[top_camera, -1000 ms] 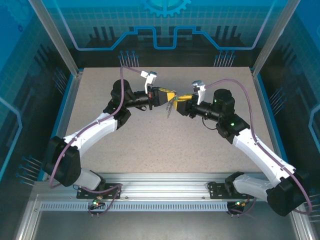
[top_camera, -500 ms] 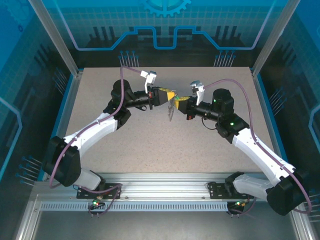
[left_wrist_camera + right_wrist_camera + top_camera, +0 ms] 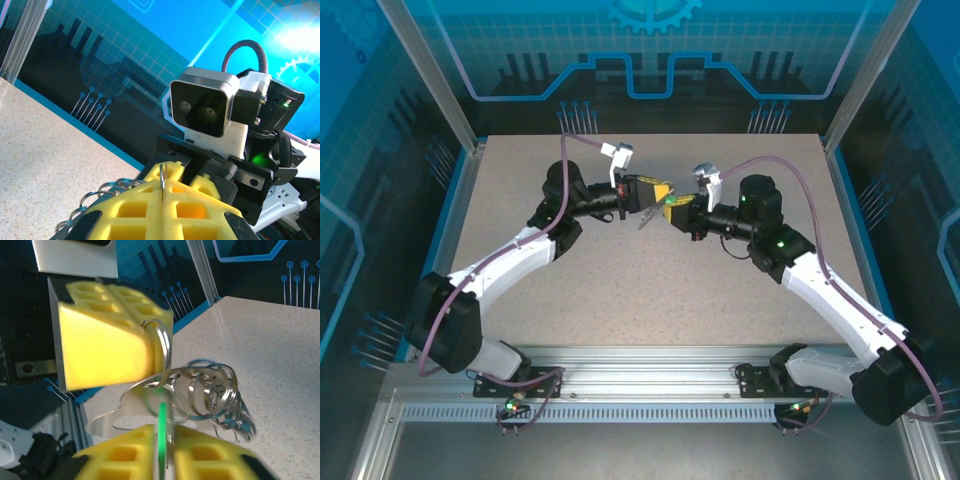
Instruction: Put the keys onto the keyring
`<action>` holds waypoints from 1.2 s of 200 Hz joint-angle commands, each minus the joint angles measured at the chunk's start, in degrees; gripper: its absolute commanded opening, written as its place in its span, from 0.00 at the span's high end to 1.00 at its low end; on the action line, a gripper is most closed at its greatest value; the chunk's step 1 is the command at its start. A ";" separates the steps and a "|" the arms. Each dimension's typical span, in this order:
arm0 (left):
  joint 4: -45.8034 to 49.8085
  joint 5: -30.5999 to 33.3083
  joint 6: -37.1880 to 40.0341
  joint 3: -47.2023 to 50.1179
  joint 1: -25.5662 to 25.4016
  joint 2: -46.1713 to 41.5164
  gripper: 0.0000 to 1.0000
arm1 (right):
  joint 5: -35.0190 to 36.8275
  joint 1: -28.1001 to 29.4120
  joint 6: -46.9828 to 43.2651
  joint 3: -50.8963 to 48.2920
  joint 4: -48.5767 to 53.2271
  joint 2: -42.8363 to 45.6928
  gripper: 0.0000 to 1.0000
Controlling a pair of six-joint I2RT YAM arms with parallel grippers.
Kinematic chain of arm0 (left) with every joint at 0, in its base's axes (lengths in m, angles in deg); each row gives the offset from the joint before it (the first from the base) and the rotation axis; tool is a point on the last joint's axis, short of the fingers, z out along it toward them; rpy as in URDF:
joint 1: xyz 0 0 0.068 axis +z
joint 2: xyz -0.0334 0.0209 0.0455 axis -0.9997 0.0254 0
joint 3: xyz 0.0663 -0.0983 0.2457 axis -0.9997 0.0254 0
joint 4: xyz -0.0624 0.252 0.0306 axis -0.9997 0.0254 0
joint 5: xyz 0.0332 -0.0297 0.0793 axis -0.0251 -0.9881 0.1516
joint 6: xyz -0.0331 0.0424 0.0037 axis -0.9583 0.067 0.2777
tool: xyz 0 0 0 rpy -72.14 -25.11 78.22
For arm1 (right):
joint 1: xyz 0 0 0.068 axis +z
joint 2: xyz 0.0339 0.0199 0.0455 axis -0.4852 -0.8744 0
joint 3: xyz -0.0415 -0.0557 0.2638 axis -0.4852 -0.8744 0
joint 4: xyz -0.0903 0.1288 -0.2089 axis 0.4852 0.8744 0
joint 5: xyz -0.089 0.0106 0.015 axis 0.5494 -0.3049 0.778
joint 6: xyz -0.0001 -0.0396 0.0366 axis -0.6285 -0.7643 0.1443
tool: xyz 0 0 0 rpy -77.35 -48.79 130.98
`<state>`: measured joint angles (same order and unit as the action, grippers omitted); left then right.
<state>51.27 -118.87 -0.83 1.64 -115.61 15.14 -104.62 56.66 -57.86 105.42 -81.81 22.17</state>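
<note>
The left gripper (image 3: pixel 658 192) and right gripper (image 3: pixel 673 209) meet tip to tip above the middle of the far half of the table (image 3: pixel 620 300), both raised clear of the surface.

Left gripper: the yellow pads are pressed together on the keyring (image 3: pixel 166 347). In the right wrist view, the loop projects from the pad tips. In the left wrist view, a thin metal edge stands up out of the seam between the pads. A chain of silvery rings (image 3: pixel 212 387) hangs from the loop, in the air above the table.

Right gripper: the yellow fingers stand at a narrow gap, with the green head of the key (image 3: pixel 162 425) loose and edge-on between them. The key sits directly beneath the keyring loop. Blur hides whether the blade passes through the loop or only touches it.
</note>
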 commanded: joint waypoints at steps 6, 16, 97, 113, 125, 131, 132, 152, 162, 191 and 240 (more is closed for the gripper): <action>-4.25 0.76 -0.44 0.42 -0.55 -1.99 1.00 | -0.76 -3.46 1.88 -1.82 1.14 3.80 0.67; -4.23 0.95 -0.31 0.52 -0.55 -2.07 1.00 | -1.35 -5.24 3.30 -2.90 0.63 5.44 0.65; -4.78 1.78 -0.10 1.40 -1.09 -2.46 1.00 | -0.73 -8.75 16.44 -2.87 -9.68 8.41 0.61; -4.80 2.44 0.06 1.67 -1.32 -2.61 1.00 | -0.44 -8.20 18.77 -2.30 -12.69 7.02 0.61; -4.78 2.93 0.21 1.84 -1.49 -2.69 1.00 | 0.30 -7.47 19.53 -1.69 -13.81 6.10 0.61; -4.78 3.10 0.18 1.93 -1.54 -2.73 1.00 | 0.60 -7.06 19.76 -1.40 -14.32 5.66 0.61; -4.78 3.14 0.22 1.93 -1.56 -2.73 1.00 | 0.62 -6.98 19.78 -1.36 -14.34 5.59 0.61; -4.78 3.69 0.30 2.02 -1.83 -2.65 1.00 | 1.10 -5.62 20.14 -0.63 -16.01 3.99 0.61; -4.78 3.81 0.32 1.94 -1.93 -2.58 1.00 | 1.28 -5.02 20.27 -0.53 -16.55 3.32 0.61; -4.62 3.97 0.52 1.78 -2.11 -2.46 1.00 | 1.80 -3.68 20.42 -0.57 -17.83 2.30 0.61; -4.34 3.99 0.68 1.42 -2.29 -2.30 1.00 | 1.45 -2.53 20.26 -0.44 -18.07 1.11 0.65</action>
<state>49.15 -115.85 -0.81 3.41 -117.36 14.33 -103.70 53.19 -38.06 103.23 -97.28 23.90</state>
